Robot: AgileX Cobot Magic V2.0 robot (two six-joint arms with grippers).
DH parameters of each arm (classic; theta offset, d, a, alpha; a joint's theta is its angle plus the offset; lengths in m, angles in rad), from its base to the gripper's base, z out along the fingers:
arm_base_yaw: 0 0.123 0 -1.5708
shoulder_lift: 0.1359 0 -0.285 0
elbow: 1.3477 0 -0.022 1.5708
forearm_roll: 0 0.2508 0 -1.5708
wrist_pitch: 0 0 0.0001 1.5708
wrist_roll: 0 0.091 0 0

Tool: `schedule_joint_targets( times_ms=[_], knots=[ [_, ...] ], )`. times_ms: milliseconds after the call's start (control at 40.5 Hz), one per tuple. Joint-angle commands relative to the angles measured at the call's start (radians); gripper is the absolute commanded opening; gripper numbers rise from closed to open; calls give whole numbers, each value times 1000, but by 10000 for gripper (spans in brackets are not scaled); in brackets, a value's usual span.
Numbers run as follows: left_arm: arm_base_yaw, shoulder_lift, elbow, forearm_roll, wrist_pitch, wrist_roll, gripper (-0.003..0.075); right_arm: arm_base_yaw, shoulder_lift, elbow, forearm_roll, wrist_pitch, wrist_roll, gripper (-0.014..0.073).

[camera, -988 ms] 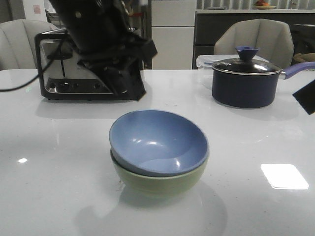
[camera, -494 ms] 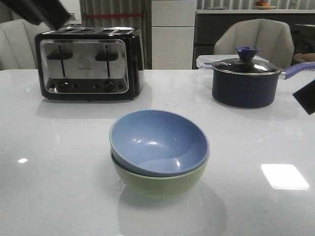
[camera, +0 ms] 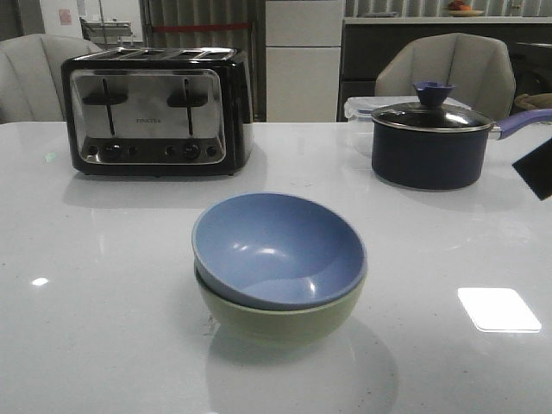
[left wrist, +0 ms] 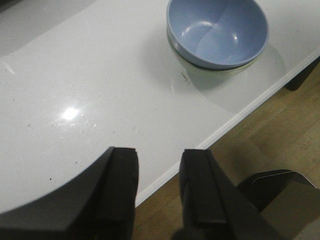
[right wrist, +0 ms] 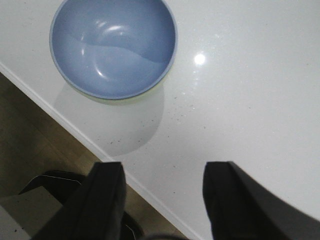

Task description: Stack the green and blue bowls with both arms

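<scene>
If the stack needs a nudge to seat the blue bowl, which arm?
Neither clearly. Blue bowl already sits in green bowl. Both left gripper and right gripper hang open, empty, off the table edge.

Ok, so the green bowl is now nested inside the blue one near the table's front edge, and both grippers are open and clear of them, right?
Not quite: the front view shows the blue bowl nested inside the green bowl, not the reverse. The rest holds: the left gripper and right gripper are open and clear.

Toaster (camera: 157, 112), lidded saucepan (camera: 430, 142), table (camera: 103, 285)
</scene>
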Motion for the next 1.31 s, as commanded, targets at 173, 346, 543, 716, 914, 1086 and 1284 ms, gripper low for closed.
schedule_joint_targets(
  times_ms=[173, 346, 543, 716, 914, 1086, 1284],
  knots=[
    [-2, -28, 9, 20, -80, -18, 277, 0, -11, -27, -3, -62, -8, 447],
    [-2, -28, 14, 20, -90, -18, 276, 0, -11, -27, -3, -62, -8, 232],
    [-2, -28, 14, 29, -103, -16, 274, 0, -11, -27, -3, -62, -8, 48],
    [-2, -28, 14, 50, -103, -16, 165, 0, -11, -27, -1, -65, -8, 55],
    [-2, -28, 14, 33, -101, -16, 93, 0, -11, -27, -1, -63, -8, 55],
    [-2, -28, 14, 33, -101, -16, 93, 0, -11, -27, -1, -63, -8, 55],
    [-2, -28, 14, 33, -101, -16, 93, 0, -11, -27, -1, -63, -8, 55]
  ],
)
